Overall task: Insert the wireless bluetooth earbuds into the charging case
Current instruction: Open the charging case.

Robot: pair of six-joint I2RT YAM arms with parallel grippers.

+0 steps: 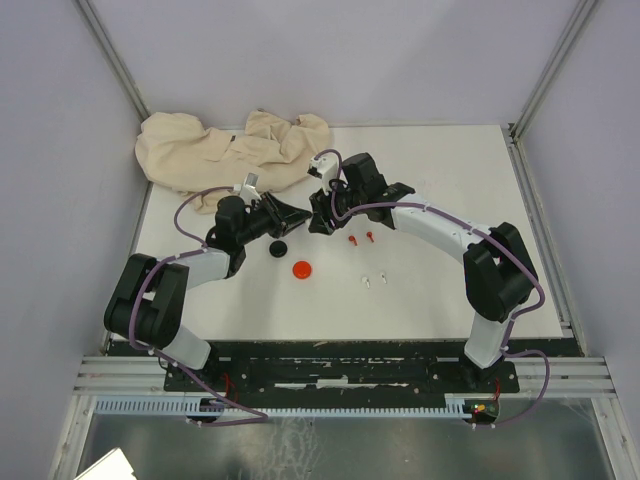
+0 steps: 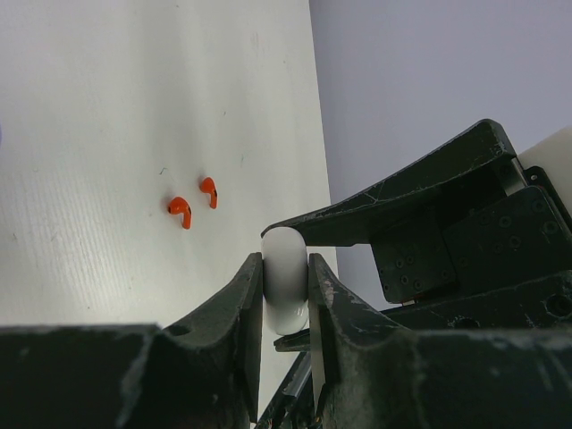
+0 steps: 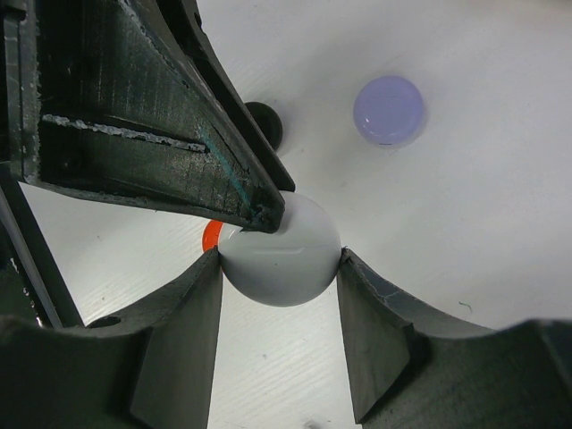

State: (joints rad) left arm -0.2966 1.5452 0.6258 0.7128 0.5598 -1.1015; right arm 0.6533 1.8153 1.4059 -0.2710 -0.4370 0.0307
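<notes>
A round white charging case (image 3: 281,259) is held above the table between both grippers. My right gripper (image 3: 279,264) is shut across its wide diameter, and a thin seam line shows on its face. My left gripper (image 2: 286,273) is shut on the same case (image 2: 286,279) across its thin sides. In the top view the two grippers, left (image 1: 298,215) and right (image 1: 318,215), meet nose to nose and hide the case. Two red earbuds (image 2: 181,211) (image 2: 209,190) lie on the table, seen from above too (image 1: 352,240) (image 1: 369,237). Two white earbuds (image 1: 366,282) (image 1: 381,278) lie nearer the front.
A red disc (image 1: 301,269) and a black disc (image 1: 277,247) lie below the grippers. A purple disc (image 3: 388,110) shows in the right wrist view. A crumpled beige cloth (image 1: 230,150) covers the table's back left corner. Grey walls enclose the white table (image 1: 450,190).
</notes>
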